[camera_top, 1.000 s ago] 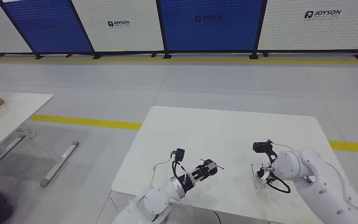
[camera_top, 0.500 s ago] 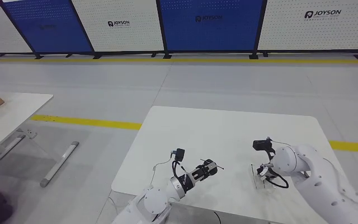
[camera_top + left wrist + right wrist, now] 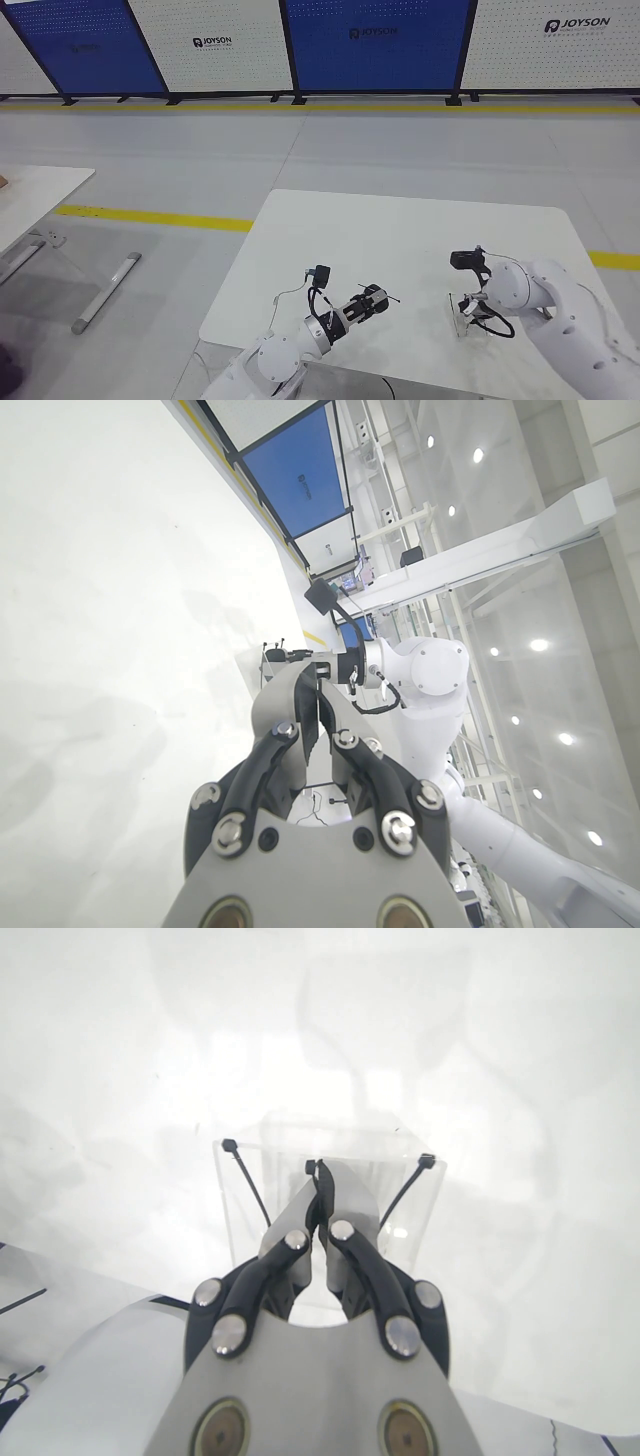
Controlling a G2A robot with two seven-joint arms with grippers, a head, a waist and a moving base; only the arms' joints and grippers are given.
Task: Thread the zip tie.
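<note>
Far to the left of the work table, across the floor, stands a second white table (image 3: 35,195), and a grey metal bar (image 3: 105,292) lies on the floor between the two. The white work table (image 3: 400,230) has both arms reaching in over its near edge.

The left gripper (image 3: 380,296) hovers well above the near-left part of the table, its claw pressed closed. A thin black zip tie (image 3: 394,298) sticks out past the tips toward the other arm (from the left wrist view the pads (image 3: 300,710) meet with only a dark line between them, so how the strap sits inside cannot be told).

Well apart to the right, a clear plastic stand (image 3: 227,1218) sits on the table near its front edge. The right gripper (image 3: 316,1178) is over it, pointing down, its claw closed on the middle zip tie (image 3: 310,1164), whose small black head shows just beyond the tips. One outer zip tie (image 3: 247,1185) leans out to one side of the stand and another outer zip tie (image 3: 405,1190) to the other, both clear of the fingers and each with its head up at the stand's rim.
</note>
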